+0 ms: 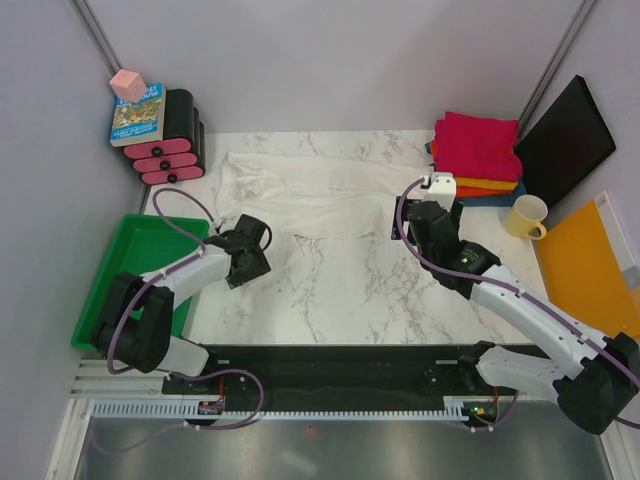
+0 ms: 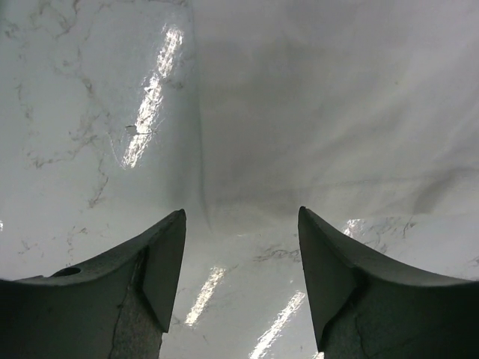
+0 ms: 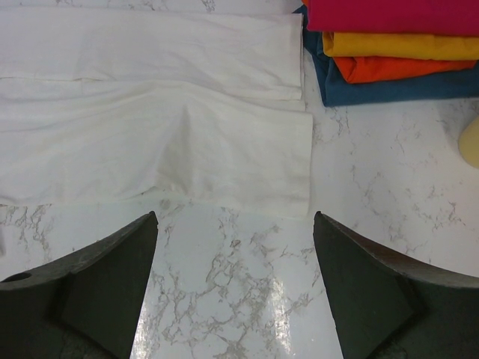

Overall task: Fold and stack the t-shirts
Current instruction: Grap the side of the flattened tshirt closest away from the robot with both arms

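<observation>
Right gripper [image 3: 236,217]: jaws spread wide and empty, with only bare marble worktop [image 3: 247,299] between them. The tips sit just short of the near hem of the off-white t-shirt [image 3: 150,134], at its right end, and are not on the cloth.

Left gripper [image 2: 241,217]: jaws apart, nothing pinched. The tips are low over the worktop, just short of the shirt's near edge at its left end. Whether they touch the cloth, cannot tell.

Off-white t-shirt: lies flat on the worktop beyond both grippers, long axis left to right. It is doubled over lengthwise into a band. The cloth is wrinkled, and the left end is wider and more rumpled.

Stack of folded t-shirts [image 1: 478,150]: just beside the shirt's right end; touching or not, cannot tell. Top to bottom:
- magenta tee [image 3: 389,15]
- yellow-orange tee [image 3: 404,45]
- orange tee [image 3: 397,69]
- dark blue tee [image 3: 389,88]

Edges are roughly aligned.

Pale yellow mug [image 1: 525,215]: upright, right of the shirt, on the near side of the stack.

Orange-yellow board [image 1: 590,265]: farther right of the shirt, past the mug.

Green tray [image 1: 130,270]: left of the shirt and nearer the arm bases.
</observation>
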